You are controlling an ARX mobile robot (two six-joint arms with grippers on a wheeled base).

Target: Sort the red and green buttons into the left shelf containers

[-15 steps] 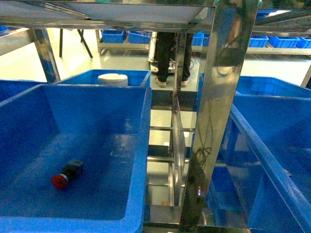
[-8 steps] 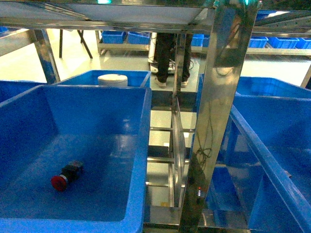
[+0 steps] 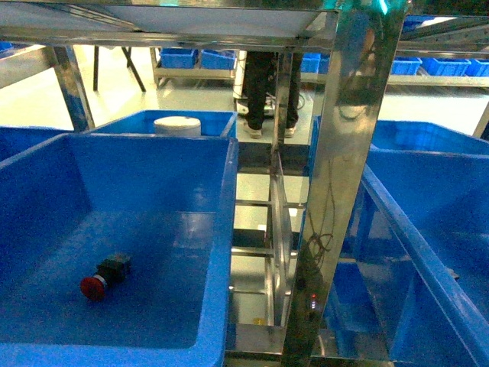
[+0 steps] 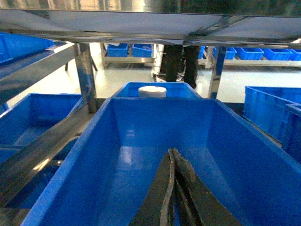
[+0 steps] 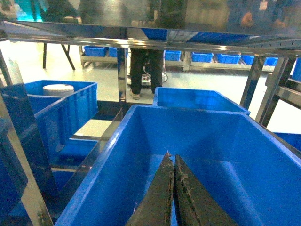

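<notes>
Both grippers are pressed closed with nothing between the fingers. The left gripper (image 4: 173, 155) shows in its wrist view as two dark fingers meeting at a point, hanging above the floor of the big blue bin (image 4: 117, 101) on the left shelf, touching neither wall nor floor. The right gripper (image 5: 170, 160) looks the same, its fingers together over the inside of another blue bin (image 5: 141, 110) on the right side.

The red button (image 3: 104, 275) lies on its side on the floor of the left bin (image 3: 225, 229), toward the near-left part, red cap pointing to the front-left and black body behind it. It sits well apart from the bin walls. I see no green button in any view.

Behind the left bin stands a smaller blue crate (image 3: 218, 118) with a white round lid (image 3: 177, 125) in it. A shiny steel shelf post (image 3: 340, 191) rises between the left and right bins. Farther back, a person's legs (image 3: 260, 92) stand on the pale floor.

Neither arm appears in the head view; each wrist camera looks forward and down along its fingers into its bin.
</notes>
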